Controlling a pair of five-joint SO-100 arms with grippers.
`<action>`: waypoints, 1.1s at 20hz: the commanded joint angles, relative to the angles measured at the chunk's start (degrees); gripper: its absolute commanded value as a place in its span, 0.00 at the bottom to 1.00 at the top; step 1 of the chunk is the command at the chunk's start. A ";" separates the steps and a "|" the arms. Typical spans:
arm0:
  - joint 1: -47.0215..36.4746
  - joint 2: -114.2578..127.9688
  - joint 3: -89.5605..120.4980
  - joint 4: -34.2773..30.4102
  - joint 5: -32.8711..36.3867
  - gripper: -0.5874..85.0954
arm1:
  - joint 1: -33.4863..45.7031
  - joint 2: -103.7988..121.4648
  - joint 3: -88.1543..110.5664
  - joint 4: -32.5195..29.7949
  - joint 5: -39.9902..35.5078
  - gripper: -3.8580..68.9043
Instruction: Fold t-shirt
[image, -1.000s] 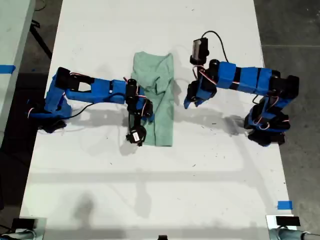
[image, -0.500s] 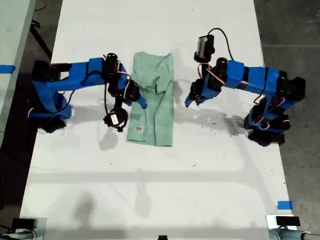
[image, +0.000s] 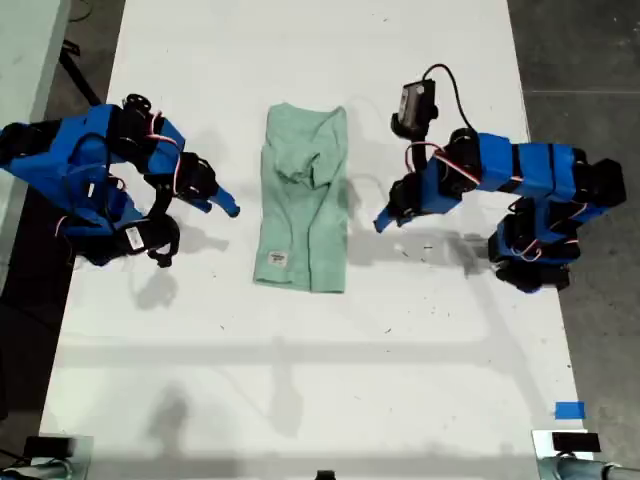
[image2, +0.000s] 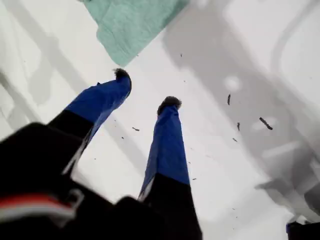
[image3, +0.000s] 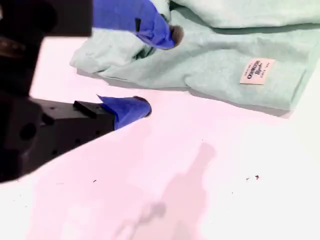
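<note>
The t-shirt (image: 305, 200) is lying folded into a narrow strip near the middle of the white table (image: 300, 380), with a bunched ridge of cloth running across its upper half. Its small white tag (image: 276, 259) is showing near the bottom corner on the exterior view's left. The print on the tag is too small to read.

My first gripper (image: 382, 222) is hanging just off the shirt's edge on the exterior view's right. Its jaws are standing apart with nothing between them. Its own camera is catching only one corner of the shirt (image2: 131, 25), the rest being cut off.

My second gripper (image: 228, 208) is hovering on the exterior view's left, apart from the shirt and likewise spread and empty. In its wrist view one fingertip (image3: 170, 36) is overlapping the cloth (image3: 225, 55), and the shirt is running out of frame past the tag (image3: 256, 70).
</note>
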 joint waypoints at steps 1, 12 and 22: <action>5.80 1.85 0.35 -5.01 -2.90 0.26 | -3.78 1.58 -1.32 -4.04 1.41 0.27; 11.16 -19.16 -2.11 -19.16 -3.34 0.30 | -9.67 -24.61 -13.36 -13.54 8.26 0.45; 10.72 -29.27 -2.72 -24.52 -3.96 0.31 | -10.11 -38.06 -21.53 -15.47 9.23 0.45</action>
